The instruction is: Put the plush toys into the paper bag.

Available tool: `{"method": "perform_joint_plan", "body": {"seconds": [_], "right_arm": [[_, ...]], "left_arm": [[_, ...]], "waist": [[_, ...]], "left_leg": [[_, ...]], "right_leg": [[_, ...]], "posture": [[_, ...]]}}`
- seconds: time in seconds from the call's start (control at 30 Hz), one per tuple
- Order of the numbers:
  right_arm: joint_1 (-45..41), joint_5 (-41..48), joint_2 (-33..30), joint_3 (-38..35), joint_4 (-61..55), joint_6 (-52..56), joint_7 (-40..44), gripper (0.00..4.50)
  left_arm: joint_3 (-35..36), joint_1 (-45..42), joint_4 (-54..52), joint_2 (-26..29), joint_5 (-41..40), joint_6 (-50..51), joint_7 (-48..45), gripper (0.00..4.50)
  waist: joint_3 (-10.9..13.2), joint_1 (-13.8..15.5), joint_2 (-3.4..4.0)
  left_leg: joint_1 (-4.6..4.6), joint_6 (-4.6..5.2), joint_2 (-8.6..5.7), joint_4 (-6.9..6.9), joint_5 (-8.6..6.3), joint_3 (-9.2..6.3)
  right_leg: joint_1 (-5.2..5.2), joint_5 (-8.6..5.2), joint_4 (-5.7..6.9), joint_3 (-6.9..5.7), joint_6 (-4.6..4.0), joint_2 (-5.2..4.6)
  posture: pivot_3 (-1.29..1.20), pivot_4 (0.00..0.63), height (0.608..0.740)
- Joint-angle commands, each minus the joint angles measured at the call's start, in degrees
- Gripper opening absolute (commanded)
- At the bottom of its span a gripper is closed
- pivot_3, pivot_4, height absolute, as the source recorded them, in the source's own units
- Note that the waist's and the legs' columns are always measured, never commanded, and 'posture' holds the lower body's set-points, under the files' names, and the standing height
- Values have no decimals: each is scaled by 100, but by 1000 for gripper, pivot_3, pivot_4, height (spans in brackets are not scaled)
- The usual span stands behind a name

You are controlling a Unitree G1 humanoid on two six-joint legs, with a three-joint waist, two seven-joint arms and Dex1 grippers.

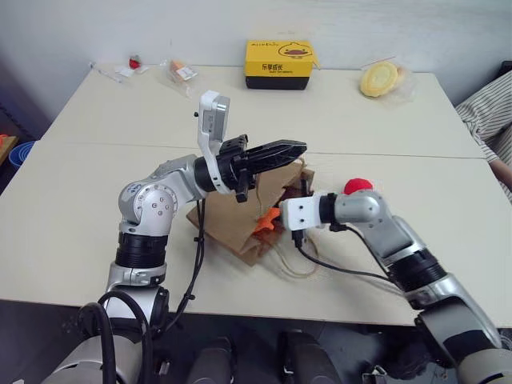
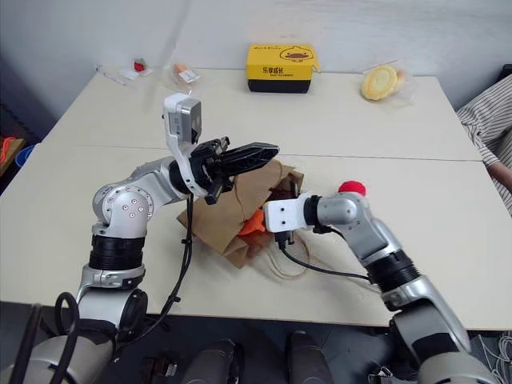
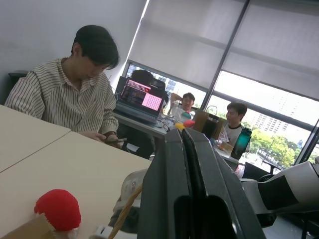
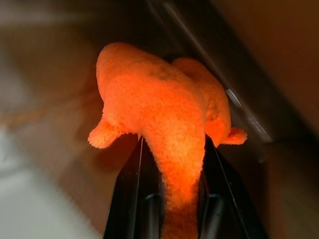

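Pinching the soft, light orange fish toy (image 4: 164,124) mid-body at frame centre, your right gripper (image 4: 172,164) nears the paper bag (image 1: 240,228); left gripper (image 1: 276,154) pressed together above it.

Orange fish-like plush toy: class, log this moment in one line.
right pincer: shut on orange fish-like plush toy | at brown paper bag mouth | red ball-like plush toy: on table
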Motion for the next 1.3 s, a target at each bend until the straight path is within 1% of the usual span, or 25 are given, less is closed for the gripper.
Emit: {"method": "perform_joint_plan", "body": {"seconds": [0.03, 0.07, 0.13, 0.2, 0.27, 0.33, 0.4, 0.47, 0.57, 0.67, 0.77, 0.83, 0.93, 1.0, 1.07, 1.17, 1.23, 1.3], "right_arm": [[-3, -16, 145, -121, 99, -7, -254, 201], [9, -2, 177, -143, 116, 2, -281, 201], [80, 209, 204, -224, -52, 95, -182, 935], [154, 404, 215, -298, -231, 318, -69, 1532], [266, 662, 148, -404, -519, 587, 103, 2327], [365, 906, 82, -515, -783, 722, 247, 2980], [467, 1131, -10, -662, -982, 386, 374, 3745], [760, 1702, -268, -926, -1341, 440, 772, 4462], [1171, 2289, -655, -1223, -1664, 753, 1193, 4489], [1625, 2871, -914, -1662, -2048, 1167, 1249, 4489], [2354, 3740, -1168, -2434, -2754, 1854, 1072, 4489], [3035, 4346, -1344, -3119, -3243, 2355, 899, 4489], [4399, 4470, -1461, -4283, -3650, 2454, 714, 4489], [5141, 4441, -1202, -5027, -3677, 2321, 385, 4489], [5655, 4285, -968, -5507, -3492, 2010, 209, 4489], [6140, 4118, -569, -5947, -2988, 1590, -4, 4489], [6337, 3886, -469, -5959, -2702, 1241, 26, 4489], [6380, 3860, -482, -5869, -2673, 1255, 20, 4489]], "left_arm": [[133, -155, -65, -27, -168, -29, -74, 0], [142, -153, -65, -26, -175, -28, -75, 0], [160, -143, -54, -24, -173, -42, -78, 0], [170, -139, -42, -29, -161, -56, -73, 0], [168, -132, -26, -31, -129, -89, -64, 0], [168, -126, -14, -32, -105, -118, -58, 0], [166, -114, -8, -27, -80, -144, -48, 0], [168, -88, 25, -20, -3, -227, -5, 0], [176, -32, 33, -34, 22, -284, 44, 0], [143, 37, 6, -36, 35, -306, 48, 0], [126, 79, -46, -21, 38, -311, 62, 0], [144, 99, -84, 5, 26, -305, 81, 0], [168, 131, -124, 60, 25, -316, 91, 0], [185, 148, -132, 78, 30, -348, 100, 0], [204, 152, -109, 77, 62, -421, 121, 0], [225, 116, 3, 54, 123, -531, 159, 0], [210, 93, 46, 51, 149, -563, 149, 0], [182, 76, 68, 65, 177, -580, 122, 0]], "waist": [[0, 0, 0], [0, 4, 0], [0, 6, 0], [0, 8, 0], [0, 7, 0], [0, 11, 0], [0, 13, 0], [0, 23, 0], [0, 42, 0], [0, 42, -1], [1, 46, 0], [1, 54, -1], [1, 89, -1], [1, 155, -1], [0, 182, -1], [0, 171, -2], [-1, 169, 0], [-1, 151, 3]], "left_leg": [[-1, 0, -1, 3, 0, 0], [-2, 0, 0, 4, 0, -1], [-3, 0, 0, 6, 0, -3], [-3, -1, -1, 6, -1, -5], [-4, -1, -1, 7, -1, -5], [-4, -1, 0, 6, -1, -6], [-5, -1, 0, 7, -1, -7], [-5, -1, -2, 7, -2, -7], [-7, 0, -2, 8, -3, -15], [-7, 3, -2, 8, -5, -15], [-7, 3, -2, 6, -5, -16], [-7, 3, -1, 4, -5, -16], [-7, 4, -1, 3, -6, -16], [-6, 5, -2, -2, -7, -17], [-1, 7, -2, 0, -8, -11], [11, 9, -4, -2, -9, 4], [22, 10, -3, -10, -9, 6], [24, 10, -4, -17, -9, 11]], "right_leg": [[-1, 0, 1, 1, 0, -1], [-1, 0, 1, 0, 0, -1], [-1, 0, 1, -2, 0, -1], [0, 0, 1, -3, 0, -1], [0, 0, 0, -3, 0, -1], [0, 0, 1, -4, 0, -1], [0, 0, 1, -5, 0, -1], [0, 0, 0, -5, 0, -1], [6, 0, -5, -12, 0, -2], [10, 0, -8, -12, 0, -3], [8, 0, -10, -12, 0, -3], [8, 0, -9, -12, 0, -3], [14, 0, -18, -10, 0, -4], [17, 0, -38, -11, 0, -3], [20, 0, -37, -6, 1, -3], [23, 3, -36, 11, 6, -2], [30, 3, -37, 11, 6, 0], [28, 3, -36, 16, 6, 0]], "posture": [[0, 150, 740], [0, 150, 740], [0, 150, 740], [0, 150, 740], [0, 150, 740], [0, 150, 740], [0, 150, 740], [0, 150, 740], [0, 150, 740], [0, 150, 740], [0, 150, 740], [0, 150, 740], [0, 150, 740], [0, 150, 740], [0, 150, 740], [0, 150, 740], [0, 150, 740], [0, 150, 740]]}}
